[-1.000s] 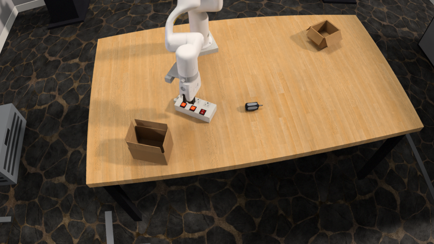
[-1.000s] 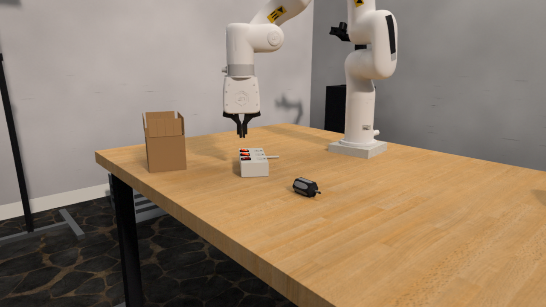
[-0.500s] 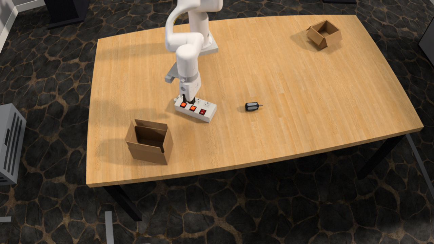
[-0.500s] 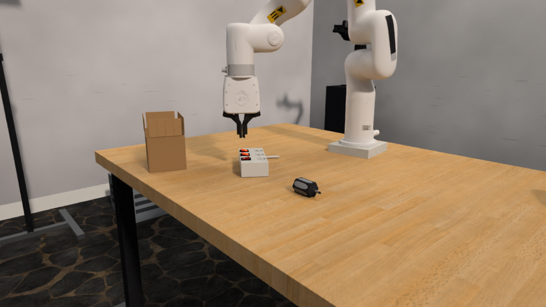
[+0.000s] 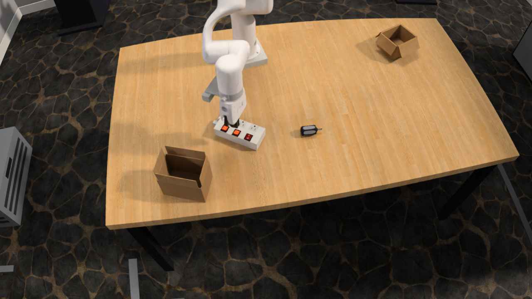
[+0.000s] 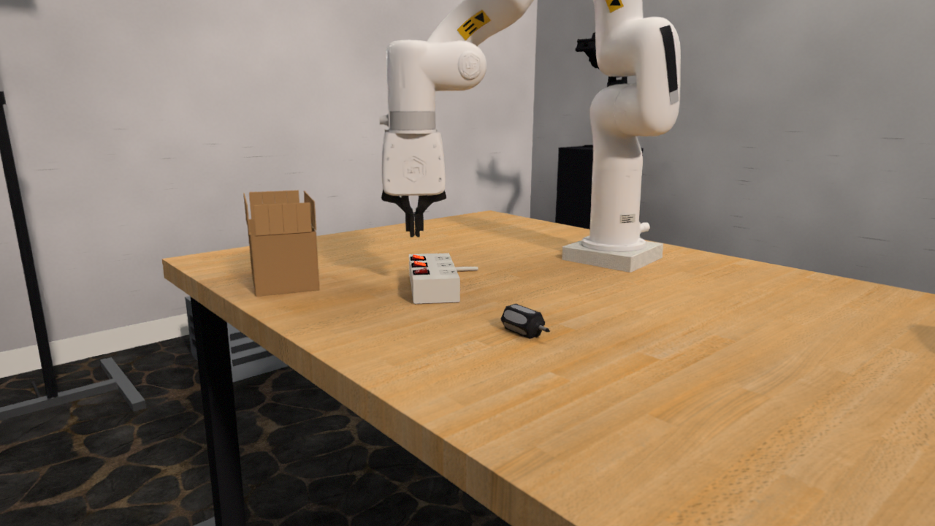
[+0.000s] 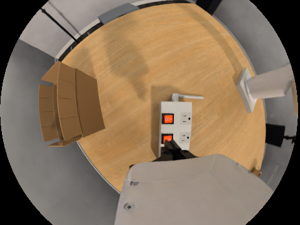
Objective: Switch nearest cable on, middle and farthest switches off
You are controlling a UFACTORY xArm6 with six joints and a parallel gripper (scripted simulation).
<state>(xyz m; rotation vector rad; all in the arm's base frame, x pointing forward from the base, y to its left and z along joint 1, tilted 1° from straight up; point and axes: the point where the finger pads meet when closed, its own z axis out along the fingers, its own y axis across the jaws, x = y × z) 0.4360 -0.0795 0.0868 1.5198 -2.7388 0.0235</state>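
The white power strip (image 5: 257, 134) (image 6: 434, 288) (image 7: 184, 107) lies right way up on the wooden table (image 5: 372, 111). Its short cable stub (image 6: 467, 268) (image 7: 189, 97) sticks out at the end nearer the robot base. The switch nearest the cable (image 5: 224, 128) (image 7: 167, 119) glows orange. The middle switch (image 5: 236, 132) (image 7: 167, 137) also glows orange. The farthest switch (image 5: 248, 137) is dark red; the wrist view hides it under my hand. My gripper (image 5: 230, 123) (image 6: 414, 231) (image 7: 168, 147) is shut and empty, hanging a little above the strip over the middle switch.
A tall open cardboard box (image 5: 184, 174) (image 6: 282, 261) (image 7: 71, 104) stands near the strip at the table's edge. A small black cylinder-like tool (image 5: 308, 130) (image 6: 521, 320) lies beyond the strip's far end. A small open box (image 5: 397, 40) sits at a far corner.
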